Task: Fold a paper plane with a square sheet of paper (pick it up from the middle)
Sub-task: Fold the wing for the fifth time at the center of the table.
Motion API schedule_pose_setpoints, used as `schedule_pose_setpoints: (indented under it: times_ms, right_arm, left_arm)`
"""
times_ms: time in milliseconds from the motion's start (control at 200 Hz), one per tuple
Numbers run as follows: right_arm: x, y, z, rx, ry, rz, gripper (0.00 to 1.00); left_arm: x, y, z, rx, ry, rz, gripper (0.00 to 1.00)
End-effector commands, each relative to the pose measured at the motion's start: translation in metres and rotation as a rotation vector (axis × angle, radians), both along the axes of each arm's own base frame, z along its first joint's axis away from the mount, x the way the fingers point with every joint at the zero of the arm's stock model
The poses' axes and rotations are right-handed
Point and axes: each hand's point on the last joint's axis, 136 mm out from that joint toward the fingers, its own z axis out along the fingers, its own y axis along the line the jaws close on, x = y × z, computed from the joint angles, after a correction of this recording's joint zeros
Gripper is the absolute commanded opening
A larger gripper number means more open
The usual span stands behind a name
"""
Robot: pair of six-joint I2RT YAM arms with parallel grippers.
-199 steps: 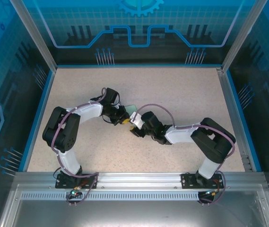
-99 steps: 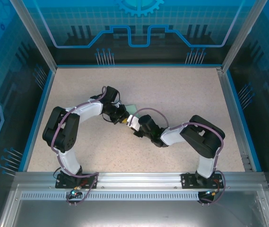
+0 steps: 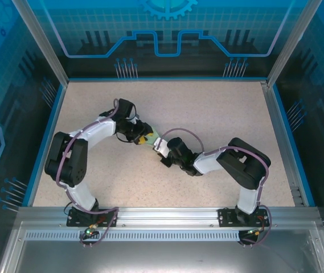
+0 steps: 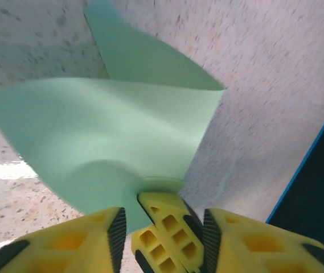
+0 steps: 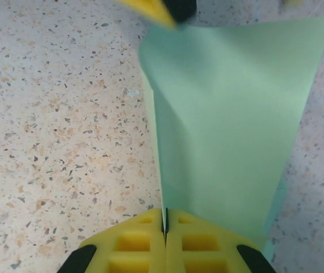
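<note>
Two pincers meet nose to nose a little left of the middle of the table (image 3: 218, 108), well away from all its edges. From overhead, the square sheet of paper (image 3: 152, 137) shows between them as a small green sliver.

Your right pincer (image 5: 165, 220) is pressed together. A folded edge of the sheet runs straight into the seam between its fingers, so it is pinching the paper, and the rest of the sheet fans out ahead and to the right.

Your left pincer (image 4: 162, 216) stands spread, its black pads apart. The lower edge of the curled sheet dips toward that gap, but you cannot tell whether either pad touches it. One of its yellow fingertips (image 5: 150, 10) shows blurred at the sheet's far corner in the right wrist view.

Your left arm (image 3: 96, 129) rises from its base at the near left and elbows out by the left edge. Its forearm reaches toward the far right, with the wrist bent back down to the meeting point. Your right arm (image 3: 247, 165) folds at an elbow on the right and lays its forearm low, pointing left.

Against a second ago, the left elbow has swung out toward the left edge and that forearm lies longer. The right elbow has come leftward, the meeting point has shifted slightly left, and less green shows from above.
</note>
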Motion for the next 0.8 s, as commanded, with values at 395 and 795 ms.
schedule_pose_setpoints:
  times_ms: [395,795]
  right_arm:
    - [0.027,-0.019,0.029,0.304,0.34,-0.194,0.0]
    - [0.032,-0.026,0.011,0.419,0.609,-0.251,0.0]
  left_arm:
    - [0.005,0.023,0.033,-0.024,-0.16,0.053,0.6]
    - [0.002,0.012,0.02,-0.083,-0.188,0.009,0.61]
